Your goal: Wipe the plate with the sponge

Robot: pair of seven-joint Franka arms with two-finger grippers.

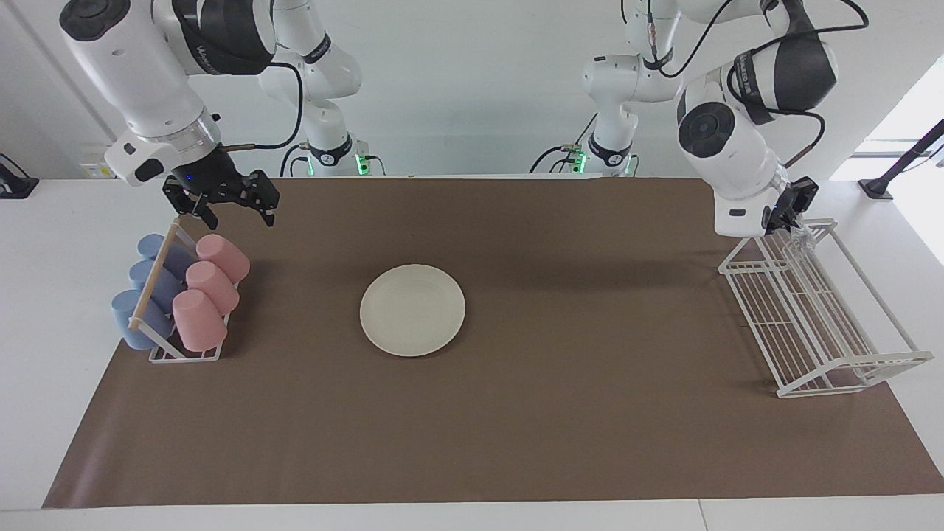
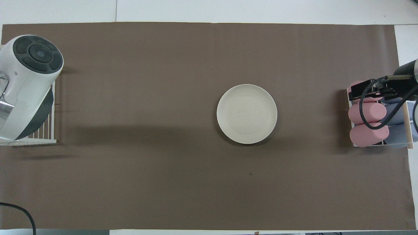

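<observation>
The cream-white plate (image 1: 412,310) (image 2: 247,114) lies bare in the middle of the brown mat. My left gripper (image 1: 788,215) hangs over the end of the white wire rack (image 1: 811,310) that is nearer to the robots, and it is shut. A small silvery bit of the sponge (image 1: 801,234) shows just under it at the rack's top rail. In the overhead view the left arm's body covers that gripper and the sponge. My right gripper (image 1: 237,214) (image 2: 359,92) hovers open and empty over the cup holder, well away from the plate.
A wire holder with pink cups (image 1: 210,284) (image 2: 367,122) and blue cups (image 1: 144,295) stands at the right arm's end of the mat. The white wire rack (image 2: 42,133) stands at the left arm's end.
</observation>
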